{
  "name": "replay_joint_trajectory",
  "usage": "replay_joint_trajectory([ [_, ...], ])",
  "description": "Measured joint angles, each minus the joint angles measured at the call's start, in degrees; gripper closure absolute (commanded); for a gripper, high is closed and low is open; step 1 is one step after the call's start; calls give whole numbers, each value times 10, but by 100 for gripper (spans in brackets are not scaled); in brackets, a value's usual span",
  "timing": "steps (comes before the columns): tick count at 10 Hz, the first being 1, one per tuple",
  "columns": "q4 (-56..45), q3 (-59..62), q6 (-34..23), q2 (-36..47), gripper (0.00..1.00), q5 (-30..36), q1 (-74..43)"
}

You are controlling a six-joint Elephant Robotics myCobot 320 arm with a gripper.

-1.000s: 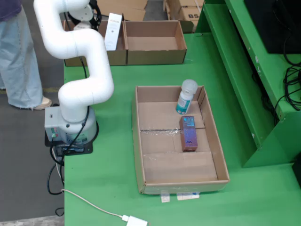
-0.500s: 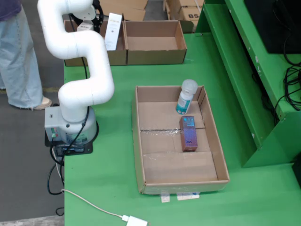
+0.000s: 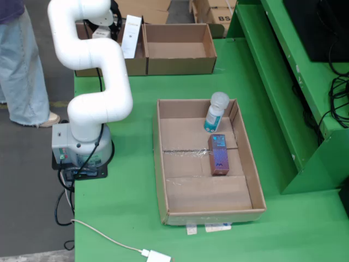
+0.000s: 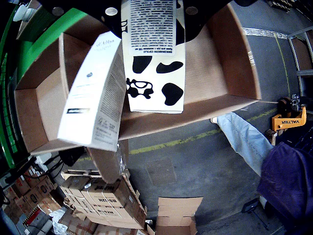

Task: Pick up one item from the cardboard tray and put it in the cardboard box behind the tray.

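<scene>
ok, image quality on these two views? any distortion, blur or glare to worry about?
Fixed view: evenly lit, soft shadows, sharp on the cardboard tray; slight glare on the bottle cap. Wrist view: strong fisheye, box walls bow outward; the cow-print carton is sharp enough to show print, and the white carton leans across the frame; floor edges soften.
</scene>
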Motion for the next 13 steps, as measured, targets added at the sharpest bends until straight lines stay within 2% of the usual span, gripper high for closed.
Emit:
replay_joint_trajectory([
  [4, 67, 0, -16, -41, 100, 9, -15],
  [13, 57, 0, -15, -42, 100, 19, -17],
])
